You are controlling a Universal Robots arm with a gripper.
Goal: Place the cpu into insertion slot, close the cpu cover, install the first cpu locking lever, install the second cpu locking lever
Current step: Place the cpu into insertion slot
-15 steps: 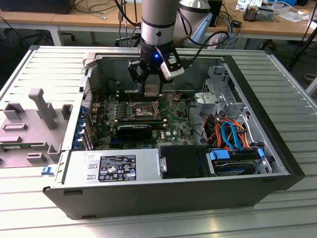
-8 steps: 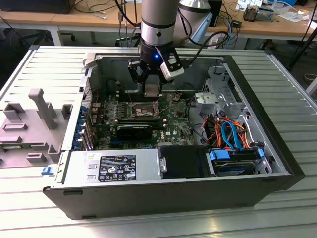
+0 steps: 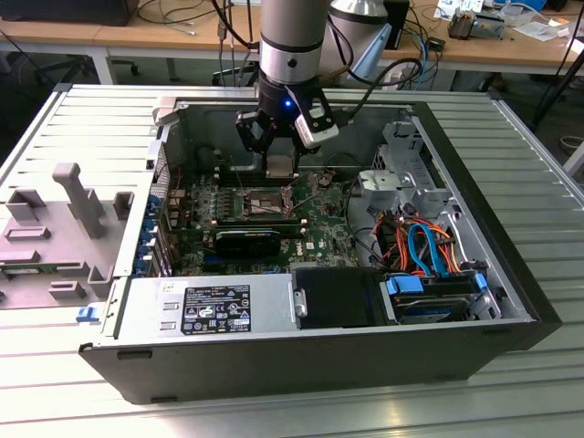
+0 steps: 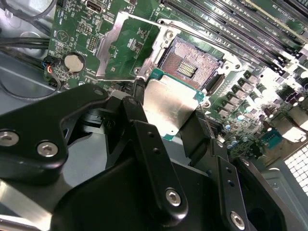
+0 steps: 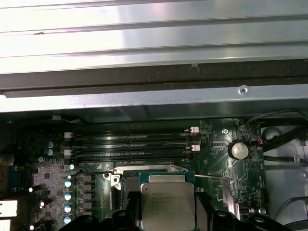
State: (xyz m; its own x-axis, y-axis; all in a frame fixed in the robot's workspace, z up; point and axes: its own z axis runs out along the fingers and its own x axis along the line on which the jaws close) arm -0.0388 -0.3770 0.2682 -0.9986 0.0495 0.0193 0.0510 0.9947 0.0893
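- Gripper [image 4: 168, 118] was closed on the cpu [image 4: 169, 107], with a black finger on each of two opposite edges. The fingers [image 4: 147, 132] were matte black bars with small holes and screw heads.
- The cpu was held in the air over the green circuit board [image 3: 319, 239] and was not seated. In the exterior view it hung under the gripper [image 3: 278, 157], inside the open computer case [image 3: 511, 274].
- Key relation: the insertion slot [image 4: 190, 65] lay below and just past the chip's far edge in the second wrist view. Chip and slot were apart, not touching. I couldn't tell how much height was left.
- In the first wrist view the cpu [image 5: 167, 204] covered most of the slot, so it looked nearly overhead.
- The cpu was almost square, so it had no real long axis. Its edges looked roughly parallel to the slot's rim, and it looked about flat to the board.
- Only one arm was in play, so there was no question of which was nearer.
- Cpu: flat, dull silver-grey metal lid with rounded corners on a thin green base rim.
- Insertion slot: dark, finely pinned square centre with a shiny metal surround.
- The cpu cover [image 4: 127, 45] was flipped open beside the slot. It was a thin silvery frame, and green board showed through its window.
- Nearby were a round coin battery [image 4: 73, 62] and long dark memory slots [image 5: 134, 143].
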